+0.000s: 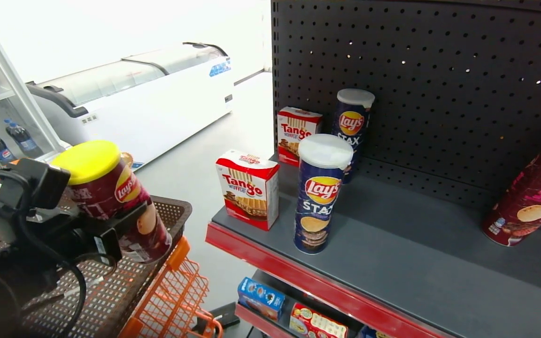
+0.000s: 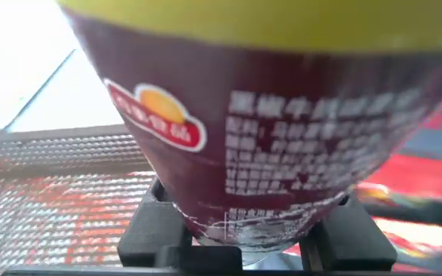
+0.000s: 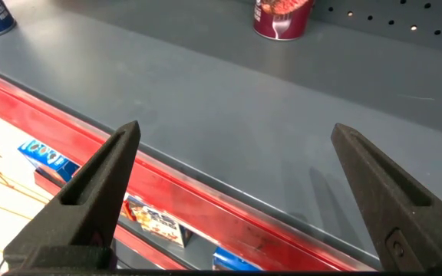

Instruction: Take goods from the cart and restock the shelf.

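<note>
My left gripper (image 2: pixel 252 241) clamps a yellow-lidded maroon can (image 1: pixel 115 197) above the cart (image 1: pixel 179 206). My right gripper (image 3: pixel 236 199) gapes over the shelf (image 3: pixel 229 107) lip, a second can (image 3: pixel 282 17) well beyond it.

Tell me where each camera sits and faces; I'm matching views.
Head view: on the head, looking forward and down at shelf and cart; left gripper shows, shut on the yellow-lidded can.
Left wrist view: on the left wrist, facing that can over the cart; its fingers show.
Right wrist view: on the right wrist, facing the shelf; right gripper shows, open.
Shared: head and right wrist views both show the second maroon can on the shelf.
</note>
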Motion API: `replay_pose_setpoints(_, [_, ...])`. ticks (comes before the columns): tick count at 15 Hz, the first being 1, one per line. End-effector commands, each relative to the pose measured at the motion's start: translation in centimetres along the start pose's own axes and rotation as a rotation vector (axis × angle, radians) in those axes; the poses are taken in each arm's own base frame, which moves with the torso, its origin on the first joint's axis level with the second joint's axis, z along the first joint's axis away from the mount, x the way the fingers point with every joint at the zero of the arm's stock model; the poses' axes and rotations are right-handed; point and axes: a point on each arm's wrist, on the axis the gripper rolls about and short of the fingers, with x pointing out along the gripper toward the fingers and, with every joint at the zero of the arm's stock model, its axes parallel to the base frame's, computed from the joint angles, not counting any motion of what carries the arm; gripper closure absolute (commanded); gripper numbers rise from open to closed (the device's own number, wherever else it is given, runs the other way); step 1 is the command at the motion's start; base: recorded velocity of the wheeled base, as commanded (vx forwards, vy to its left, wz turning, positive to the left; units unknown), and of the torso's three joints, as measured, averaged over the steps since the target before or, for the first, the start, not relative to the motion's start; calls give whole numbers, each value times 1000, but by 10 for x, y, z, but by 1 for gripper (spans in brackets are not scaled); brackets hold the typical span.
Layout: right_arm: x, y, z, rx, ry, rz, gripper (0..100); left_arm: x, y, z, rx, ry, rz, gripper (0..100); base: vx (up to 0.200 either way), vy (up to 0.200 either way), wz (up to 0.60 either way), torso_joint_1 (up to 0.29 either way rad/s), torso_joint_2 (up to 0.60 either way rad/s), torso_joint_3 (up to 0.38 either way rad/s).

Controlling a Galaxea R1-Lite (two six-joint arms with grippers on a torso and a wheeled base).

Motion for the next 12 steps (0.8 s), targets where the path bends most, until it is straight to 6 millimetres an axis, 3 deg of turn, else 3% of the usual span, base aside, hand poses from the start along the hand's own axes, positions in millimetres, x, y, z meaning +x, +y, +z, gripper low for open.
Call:
replay_pose_setpoints(1, [0, 0, 0, 0, -1, -1, 0, -23, -17, 3, 6, -50, -105, 100, 0, 0, 0, 0, 0, 0])
replay_pose_setpoints(6, [0, 0, 0, 0, -1, -1, 0, -29, -30, -3, 16, -41, -213, 100, 0, 0, 0, 0, 0, 0])
replay_pose_setpoints(9, [0, 0, 0, 0, -1, 1, 0, -25, -38, 7, 18, -76, -261, 100, 0, 0, 0, 0, 0, 0])
replay_pose_setpoints(12, [0, 0, 0, 0, -1, -1, 0, -20, -40, 4, 20, -58, -316, 100, 0, 0, 0, 0, 0, 0])
